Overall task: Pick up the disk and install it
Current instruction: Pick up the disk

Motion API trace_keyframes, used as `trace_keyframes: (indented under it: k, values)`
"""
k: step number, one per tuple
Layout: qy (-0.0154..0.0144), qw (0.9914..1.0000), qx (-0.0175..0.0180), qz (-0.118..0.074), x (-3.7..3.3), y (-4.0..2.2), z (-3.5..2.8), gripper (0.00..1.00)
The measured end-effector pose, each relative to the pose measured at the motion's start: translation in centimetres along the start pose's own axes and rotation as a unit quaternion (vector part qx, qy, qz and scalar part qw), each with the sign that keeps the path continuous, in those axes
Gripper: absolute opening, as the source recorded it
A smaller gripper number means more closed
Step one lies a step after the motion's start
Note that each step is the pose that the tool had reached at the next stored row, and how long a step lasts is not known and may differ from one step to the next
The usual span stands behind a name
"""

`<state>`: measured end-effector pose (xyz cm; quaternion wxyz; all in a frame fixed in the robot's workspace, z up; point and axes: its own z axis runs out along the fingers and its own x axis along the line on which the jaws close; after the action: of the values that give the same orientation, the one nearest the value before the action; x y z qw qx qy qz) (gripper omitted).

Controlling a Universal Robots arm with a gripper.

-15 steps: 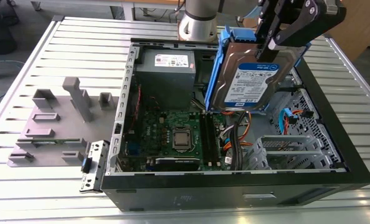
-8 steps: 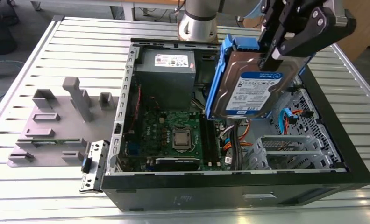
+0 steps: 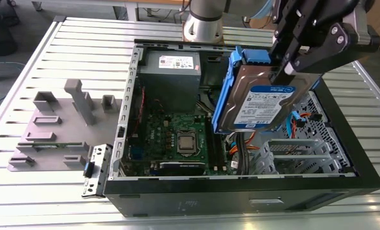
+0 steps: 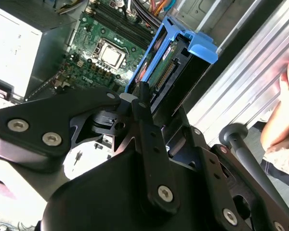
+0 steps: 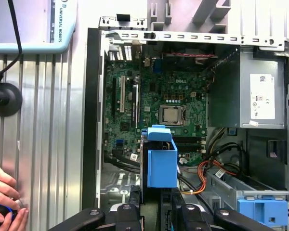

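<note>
I have the gripper (image 3: 283, 74) clenched on the disk (image 3: 260, 103), with its fingers gripping the upper edge. The disk hangs on edge, tilted, with its label facing the exterior camera. It sits above the open computer case (image 3: 241, 191), over the exterior view's right half.

Surroundings:
- The power-supply box (image 3: 171, 72) stands in the far corner of the case, just beside the disk on the exterior view's left.
- The motherboard (image 3: 177, 134) lies flat on the case floor, with the processor (image 3: 186, 142) near its middle.
- Orange and blue cables (image 3: 299, 120) run under the disk's lower edge. I cannot tell whether they touch it.
- The metal drive cage (image 3: 299, 153) lies below the disk, toward the near wall.
- A person's hand (image 5: 2, 192) rests on the slatted table (image 3: 49, 191) outside the case wall.
- Grey fixture blocks (image 3: 55, 124) stand on the table, right beside the case.

Clearances: the case top is open. The space above the motherboard is unobstructed. The case rim bounds the disk on the exterior view's right.
</note>
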<state>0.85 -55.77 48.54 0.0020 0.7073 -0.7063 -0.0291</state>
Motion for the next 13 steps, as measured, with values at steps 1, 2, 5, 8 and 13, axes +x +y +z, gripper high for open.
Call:
trace_keyframes:
  k: [1, 2, 5, 8, 13]
  values:
    - [0.0000, 1.00000, 0.0000, 0.000, 0.21, 0.00, 0.00, 0.35]
    - [0.0000, 1.00000, 0.0000, 0.000, 0.40, 0.00, 0.01, 0.35]
    - [0.0001, 1.00000, 0.0000, 0.000, 0.88, 0.00, 0.03, 0.35]
    - [0.0002, 1.00000, 0.0000, 0.000, 1.31, 0.00, 0.04, 0.35]
    - [0.0005, 1.00000, 0.0000, 0.000, 1.87, 0.00, 0.09, 0.35]
